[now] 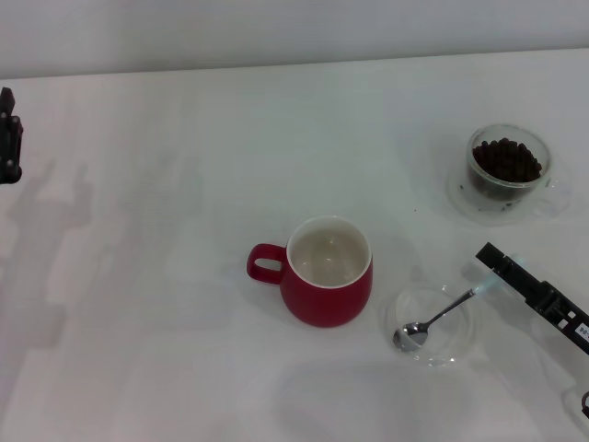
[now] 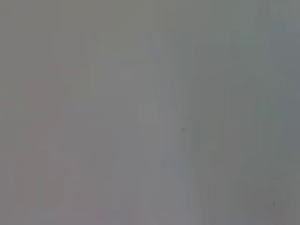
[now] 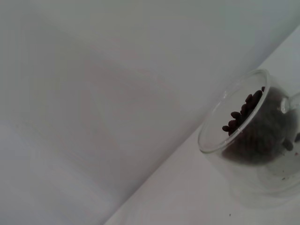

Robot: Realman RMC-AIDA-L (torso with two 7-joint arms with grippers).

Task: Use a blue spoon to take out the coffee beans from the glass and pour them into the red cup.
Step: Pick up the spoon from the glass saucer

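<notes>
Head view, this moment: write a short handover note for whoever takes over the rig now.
Right gripper: at the spoon's blue handle end; grip unclear.
Left gripper: parked at the table's far left edge.
Spoon: bowl resting in the shallow dish, right of the red cup.
Glass: far right, full of beans.
Done: nothing scooped; red cup looks empty.
Left: lift spoon, scoop beans, pour into cup.

Plain white desk [image 1: 166,304] all round. The red cup [image 1: 327,272] shows a white inside; right of it, a spoon [image 1: 442,313] with silver bowl and pale blue handle, and dark brown coffee beans [image 1: 506,161] fill the clear glass [image 1: 509,180].
</notes>
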